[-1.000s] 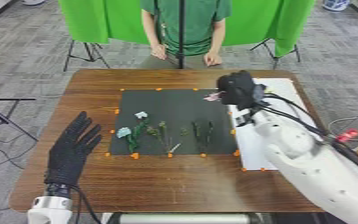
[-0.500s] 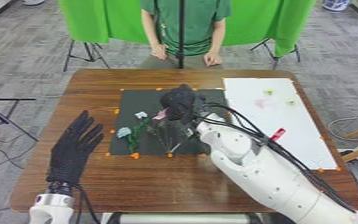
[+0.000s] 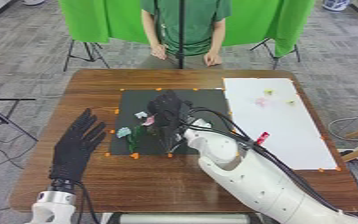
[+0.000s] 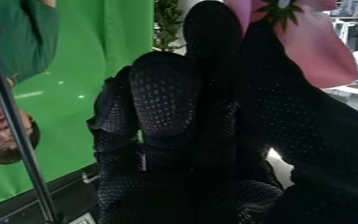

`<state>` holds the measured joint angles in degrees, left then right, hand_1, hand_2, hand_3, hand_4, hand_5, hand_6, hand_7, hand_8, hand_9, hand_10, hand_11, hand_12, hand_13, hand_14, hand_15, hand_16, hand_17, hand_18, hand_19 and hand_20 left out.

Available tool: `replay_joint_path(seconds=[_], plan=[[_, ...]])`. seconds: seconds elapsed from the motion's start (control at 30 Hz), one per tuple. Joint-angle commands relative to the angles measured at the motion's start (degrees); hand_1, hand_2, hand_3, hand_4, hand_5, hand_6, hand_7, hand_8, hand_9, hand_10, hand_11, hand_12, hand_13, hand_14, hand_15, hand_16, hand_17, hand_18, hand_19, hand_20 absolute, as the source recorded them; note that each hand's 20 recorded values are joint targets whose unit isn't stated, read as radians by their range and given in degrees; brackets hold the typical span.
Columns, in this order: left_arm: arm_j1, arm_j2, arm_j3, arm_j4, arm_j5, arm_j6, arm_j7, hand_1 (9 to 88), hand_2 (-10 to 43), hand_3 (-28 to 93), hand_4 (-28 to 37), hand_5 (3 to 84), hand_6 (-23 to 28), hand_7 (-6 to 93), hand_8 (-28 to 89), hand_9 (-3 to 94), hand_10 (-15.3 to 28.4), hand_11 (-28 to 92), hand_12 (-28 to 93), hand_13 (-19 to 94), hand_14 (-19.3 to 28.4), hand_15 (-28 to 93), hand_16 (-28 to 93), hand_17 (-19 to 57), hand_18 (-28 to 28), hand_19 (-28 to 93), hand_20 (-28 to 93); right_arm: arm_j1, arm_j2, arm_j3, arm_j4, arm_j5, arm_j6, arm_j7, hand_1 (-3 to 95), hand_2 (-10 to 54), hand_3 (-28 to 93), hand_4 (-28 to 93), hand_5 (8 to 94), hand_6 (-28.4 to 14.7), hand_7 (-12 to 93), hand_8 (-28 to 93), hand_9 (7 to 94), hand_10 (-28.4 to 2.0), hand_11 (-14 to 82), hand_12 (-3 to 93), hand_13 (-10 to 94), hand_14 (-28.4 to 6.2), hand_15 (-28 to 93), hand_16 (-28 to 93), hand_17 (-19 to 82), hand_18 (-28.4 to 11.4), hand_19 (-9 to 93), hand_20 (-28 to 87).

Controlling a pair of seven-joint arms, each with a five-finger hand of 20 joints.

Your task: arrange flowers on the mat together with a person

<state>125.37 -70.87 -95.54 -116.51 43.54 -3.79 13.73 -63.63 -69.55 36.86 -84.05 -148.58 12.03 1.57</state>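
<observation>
Over the dark mat (image 3: 135,101), in the head view, is my right hand (image 3: 167,111), curled round a pink flower (image 3: 149,121) whose petals stick out on its left side. The right wrist view has the same pink flower (image 4: 316,47) pinched between the thumb and fingers of my right hand (image 4: 164,95). Two pale blue flowers, one upper (image 3: 142,114) and one lower (image 3: 123,132), lie on the mat's left part with green stems (image 3: 135,139). My right hand and forearm hide much of the mat's middle. My left hand (image 3: 73,147) is held up left of the mat, fingers straight.
A white sheet (image 3: 291,145) right of the mat bears two small yellowish pieces (image 3: 269,92) and a faint pink one (image 3: 261,102). A red object (image 3: 262,138) is beside my right forearm. Orange bits (image 3: 135,156) line the mat's edges. Black cables run along the right arm.
From above the white sheet, my right hand has come left across the mat with the pink flower, and now sits lower over its middle. The left hand has barely moved.
</observation>
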Motion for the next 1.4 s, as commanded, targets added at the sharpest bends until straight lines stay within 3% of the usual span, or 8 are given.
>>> replay_joint_path(seconds=[0.03, 0.3, 0.87, 1.0, 1.1, 1.23, 1.33, 1.4], plan=[[0.3, -0.14, 0.11, 0.48, 0.11, -0.61, -0.55, 27.2, -5.0, 67, -28.3, 30.1, 3.6, 12.7, -8, 20.5, 9.6, 15, 14, 20, 13.0, 19, 5, -11.1, 21.0, 38, 9, 0.2, -0.6, 0.9, 1.0, -1.9, 0.1, 0.5, 48.5, -9.5, 78, -28, 68.7, 2.8, 48, -2, 86.1, -5.4, 16.0, 48.6, 74, -4.7, 67, 26, 33, -17.2, 83, 42], [0.1, -0.34, 0.0, 0.62, 0.23, -0.92, -0.93, 27.3, -5.0, 67, -28.3, 30.1, 3.5, 12.7, -8, 20.5, 9.6, 15, 14, 19, 13.0, 19, 5, -11.1, 21.1, 38, 9, 0.2, -0.3, 1.0, 0.7, -1.9, -0.7, 2.0, 45.2, -9.5, 78, -28, 65.2, 2.1, 47, -3, 82.1, -6.0, 15.8, 47.5, 71, -5.4, 68, 25, 31, -17.0, 81, 43], [0.0, -0.65, -0.19, 0.74, 0.16, -0.9, -1.11, 27.4, -5.0, 67, -28.3, 30.1, 3.5, 12.7, -8, 20.5, 9.6, 15, 14, 19, 13.0, 19, 5, -11.1, 21.0, 38, 9, -0.7, 0.3, 2.4, -1.8, -2.3, -4.8, 1.5, 40.6, -9.5, 79, -28, 60.6, 1.7, 44, -3, 72.8, -7.8, 26.2, 36.9, 66, -6.2, 69, 23, 28, -17.5, 79, 45], [0.5, -0.81, -0.34, 0.51, 0.17, -0.91, -0.86, 27.4, -4.9, 67, -28.3, 30.1, 3.5, 12.7, -8, 20.5, 9.6, 15, 14, 19, 13.0, 19, 5, -11.1, 21.1, 38, 9, -1.7, 1.1, 4.3, -5.8, -1.2, -7.5, 2.6, 36.8, -9.5, 82, -28, 58.9, 1.6, 40, -4, 66.7, -9.1, 33.0, 29.6, 64, -7.1, 70, 22, 27, -18.1, 78, 46], [0.7, -0.93, -0.44, 0.34, 0.28, -1.06, -0.73, 27.3, -4.9, 67, -28.3, 30.1, 3.5, 12.8, -8, 20.5, 9.6, 15, 14, 20, 13.0, 19, 5, -11.1, 21.1, 38, 9, -3.2, 2.7, 7.1, -11.3, 4.0, -8.6, 5.5, 29.5, -9.1, 85, -26, 54.0, 0.2, 36, -17, 59.8, -10.3, 34.7, 25.8, 59, -8.9, 72, 22, 24, -19.1, 77, 47], [1.0, -1.21, -0.71, 0.1, 0.29, -1.08, -0.71, 27.3, -4.9, 67, -28.3, 30.0, 3.5, 12.8, -8, 20.6, 9.7, 15, 14, 19, 13.0, 19, 5, -11.1, 21.1, 38, 9, -6.7, 5.7, 13.7, -19.2, 13.7, -9.5, 8.8, 21.4, -2.1, 84, -23, 44.3, -5.0, 26, -13, 48.6, -13.3, 32.1, 25.3, 49, -12.6, 71, 19, 21, -20.4, 76, 47], [1.3, -1.4, -0.88, 0.01, 0.29, -1.13, -0.62, 27.2, -4.9, 67, -28.3, 30.1, 3.5, 12.6, -8, 20.6, 9.7, 15, 14, 19, 13.1, 19, 5, -11.1, 21.1, 38, 9, -11.3, 8.3, 22.7, -25.1, 27.1, -14.8, 8.4, 18.1, 0.7, 83, -22, 29.8, -9.0, 14, -8, 34.6, -15.4, 20.4, 24.2, 37, -13.3, 54, 15, 15, -21.2, 65, 42], [1.3, -1.51, -1.02, -0.03, 0.39, -1.08, -0.76, 27.2, -4.9, 67, -28.3, 30.1, 3.5, 12.6, -8, 20.6, 9.6, 15, 14, 19, 13.1, 19, 5, -11.1, 21.1, 38, 9, -17.1, 9.9, 32.3, -28.5, 41.4, -18.6, 6.0, 17.8, 1.5, 82, -22, 25.6, -9.3, 11, -7, 29.3, -15.5, 13.4, 24.9, 30, -13.2, 38, 19, 10, -21.3, 57, 36]])
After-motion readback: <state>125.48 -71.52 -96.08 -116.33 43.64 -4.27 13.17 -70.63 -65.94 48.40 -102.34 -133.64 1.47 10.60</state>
